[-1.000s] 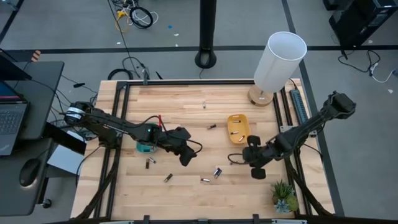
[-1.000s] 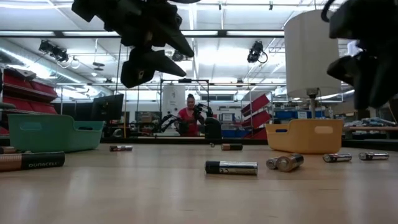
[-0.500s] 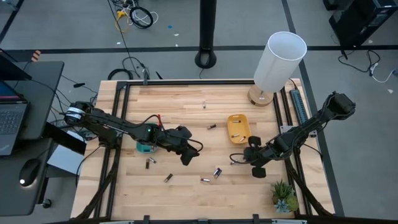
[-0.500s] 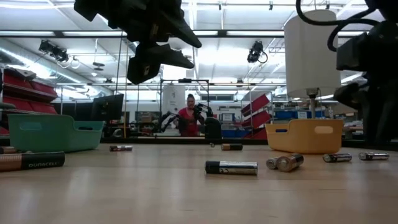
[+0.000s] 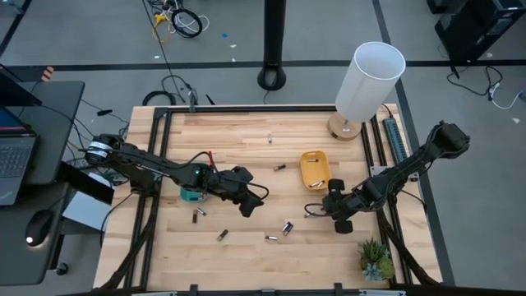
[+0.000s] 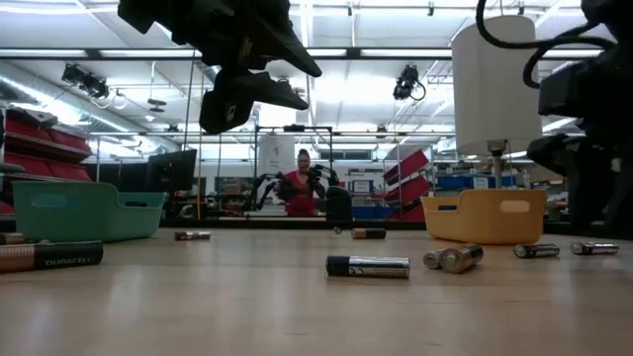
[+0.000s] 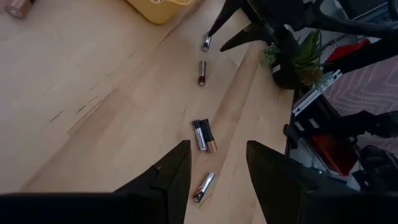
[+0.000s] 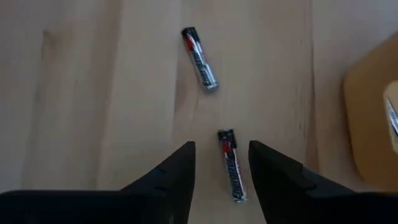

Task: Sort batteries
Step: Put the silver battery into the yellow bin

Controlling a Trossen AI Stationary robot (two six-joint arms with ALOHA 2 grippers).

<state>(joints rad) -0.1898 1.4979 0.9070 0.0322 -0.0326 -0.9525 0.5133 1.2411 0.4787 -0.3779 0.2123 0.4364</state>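
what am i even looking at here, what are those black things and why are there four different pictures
Those are two robot arms at a wooden table, filmed at one moment by four cameras: one overhead, one at table-top height, and one on each wrist.

Small batteries lie scattered on the wood, to be sorted into the yellow tray and the green tray.

The left gripper hovers above the table with open fingers, holding nothing. The right gripper is low by the yellow tray; its wrist camera shows open fingers either side of one battery, not yet gripped.

The lamp and small plant are just bystanders.
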